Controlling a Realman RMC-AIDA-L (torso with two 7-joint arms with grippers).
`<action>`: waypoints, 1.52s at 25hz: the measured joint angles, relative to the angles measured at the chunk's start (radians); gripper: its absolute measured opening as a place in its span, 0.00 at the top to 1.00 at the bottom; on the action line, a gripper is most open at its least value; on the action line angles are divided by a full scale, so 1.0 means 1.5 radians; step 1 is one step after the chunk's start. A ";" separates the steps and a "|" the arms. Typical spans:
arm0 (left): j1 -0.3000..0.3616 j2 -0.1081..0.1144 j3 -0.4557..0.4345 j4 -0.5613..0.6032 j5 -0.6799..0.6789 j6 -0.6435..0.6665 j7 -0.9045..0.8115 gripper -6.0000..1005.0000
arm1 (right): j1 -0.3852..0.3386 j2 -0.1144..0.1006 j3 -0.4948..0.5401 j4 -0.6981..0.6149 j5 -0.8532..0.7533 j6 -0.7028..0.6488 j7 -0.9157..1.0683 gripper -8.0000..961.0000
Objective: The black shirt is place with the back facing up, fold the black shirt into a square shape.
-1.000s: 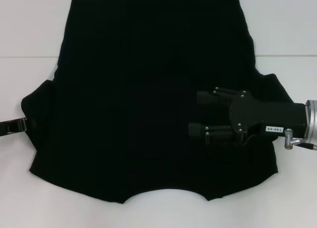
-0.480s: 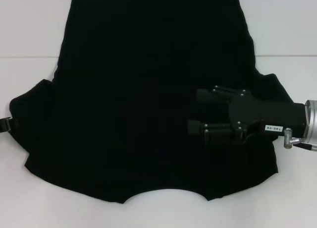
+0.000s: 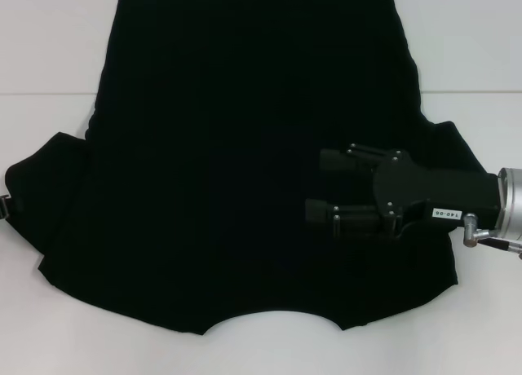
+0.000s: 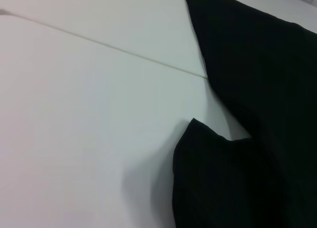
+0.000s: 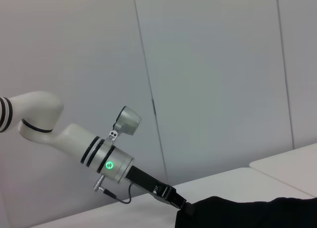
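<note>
**Black shirt spread on the white table, one gripper at each sleeve side**

The large, plain black soft-fabric short-sleeved shirt (image 3: 245, 171) lies flat across the white table (image 3: 49, 49), its plain side up, with no lettering showing. The curved neckline edge lies at the near edge of the head view and the straight hem at the far edge. A thin seam line crosses the table surface on both sides of the cloth.

The left gripper (image 3: 6, 205) shows only as a small black tip at the left edge of the head view, touching the outer end of the shirt's left sleeve. In the right wrist view the same gripper (image 5: 179, 206) meets the cloth at the sleeve's edge, at the end of the white left arm (image 5: 74, 139) with its green light. It is clamped on the fabric.

The black right gripper (image 3: 318, 183) reaches in from the right, over the shirt's right side near the sleeve. Its two fingers (image 3: 347, 157) stand parted, with black cloth visible between them, gripping nothing.
</note>
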 joint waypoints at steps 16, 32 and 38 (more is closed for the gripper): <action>0.015 -0.003 -0.044 0.025 -0.005 0.053 -0.002 0.95 | 0.003 0.000 0.000 0.000 0.000 0.003 -0.001 0.04; 0.024 -0.003 -0.052 0.033 -0.006 0.067 -0.001 0.93 | 0.001 0.000 0.000 0.000 0.001 0.002 -0.005 0.04; 0.009 -0.003 -0.048 0.025 -0.024 0.068 0.004 0.92 | -0.001 0.000 0.000 0.001 0.001 0.007 -0.005 0.04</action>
